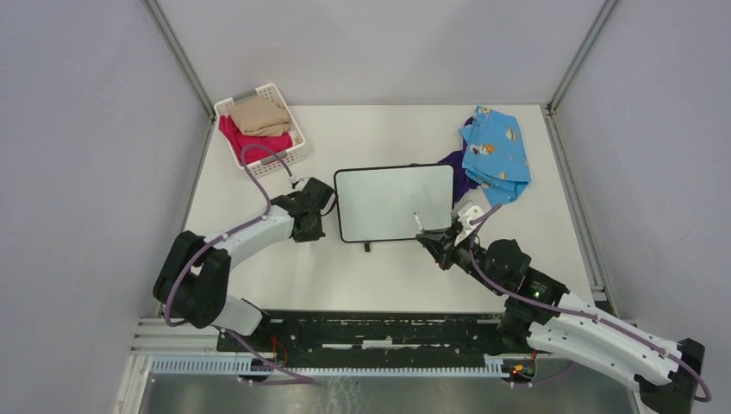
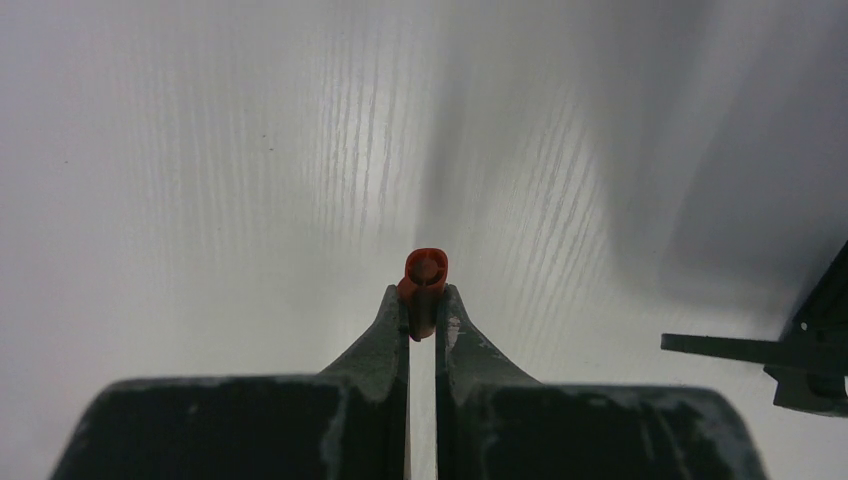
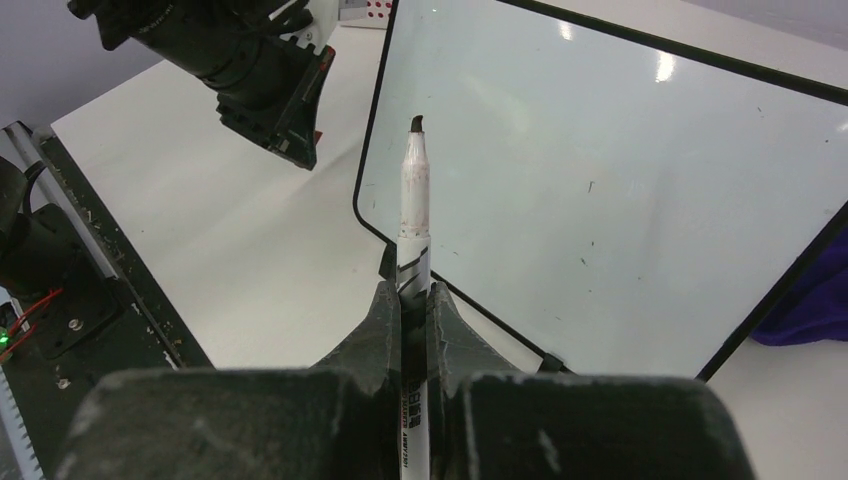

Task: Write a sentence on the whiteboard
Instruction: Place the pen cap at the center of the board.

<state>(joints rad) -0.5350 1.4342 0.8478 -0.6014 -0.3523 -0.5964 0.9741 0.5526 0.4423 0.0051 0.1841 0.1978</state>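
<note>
The whiteboard (image 1: 394, 203) lies flat mid-table with a black frame and a blank face; it also fills the right wrist view (image 3: 620, 170). My right gripper (image 1: 440, 240) is shut on a white marker (image 3: 415, 200). The marker's bare dark tip (image 3: 417, 123) points over the board's near right part, and I cannot tell whether it touches. My left gripper (image 1: 321, 207) is just off the board's left edge, shut on a red marker cap (image 2: 425, 285) above the bare table. It also shows in the right wrist view (image 3: 270, 80).
A white basket (image 1: 291, 147) holding beige and red cloths stands at the back left. A blue patterned cloth (image 1: 496, 155) on a purple cloth (image 1: 461, 177) lies at the board's right edge. Grey walls enclose the table. A black rail (image 1: 379, 332) runs along the near edge.
</note>
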